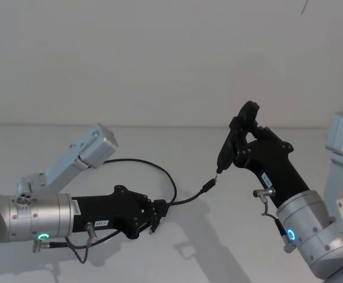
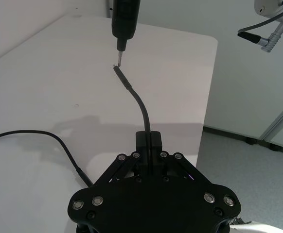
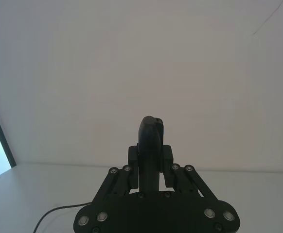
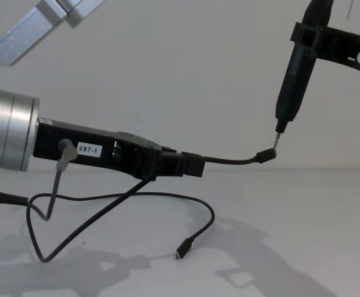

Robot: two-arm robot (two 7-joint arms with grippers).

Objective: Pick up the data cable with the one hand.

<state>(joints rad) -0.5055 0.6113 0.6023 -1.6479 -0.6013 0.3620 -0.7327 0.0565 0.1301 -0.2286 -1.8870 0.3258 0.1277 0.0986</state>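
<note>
My left gripper [image 1: 158,209] is shut on the data cable [image 1: 161,170], a thin black cord, and holds it above the white table. From the closed fingers [image 2: 149,141] a short stretch of cable [image 2: 139,104] arcs forward to a plug [image 2: 121,76]. The rest loops back over the table, and its other plug [image 4: 183,250] hangs just above the surface. My right gripper [image 1: 241,134] is shut on a slim black tool [image 1: 226,154] held tip down. The tool's metal tip [image 4: 280,131] sits right at the raised plug [image 4: 266,154]; I cannot tell whether they touch.
The white table [image 2: 29,87] ends in a rounded corner [image 2: 210,43], with grey floor beyond it. A short grey wire with a metal elbow plug [image 4: 61,153] hangs from my left wrist. A white wall stands behind the table.
</note>
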